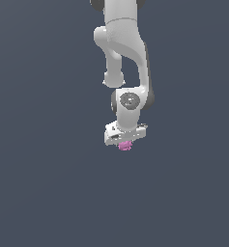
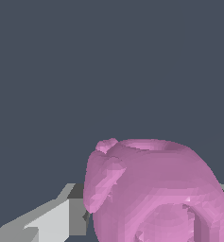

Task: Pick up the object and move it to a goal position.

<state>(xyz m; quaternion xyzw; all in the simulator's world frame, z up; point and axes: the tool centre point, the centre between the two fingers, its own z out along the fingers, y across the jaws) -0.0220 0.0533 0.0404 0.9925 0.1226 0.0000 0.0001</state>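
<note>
Your end effector (image 1: pixel 125 143) is closed in around the pink object (image 1: pixel 125 145), with the lumpy thing tucked right under the white hand at the bottom of the arm (image 1: pixel 128 58). In the wrist view the object (image 2: pixel 156 194) fills the lower right of the frame up close, and you can see a hollow rounded rim on it plus a bumpy lobe sticking off one side; a grey-white finger (image 2: pixel 56 220) sits just beside it. In the exterior view the arm hangs down from the top, and all you get behind it is flat dark blue-grey, so you can't tell whether the object touches any surface.
</note>
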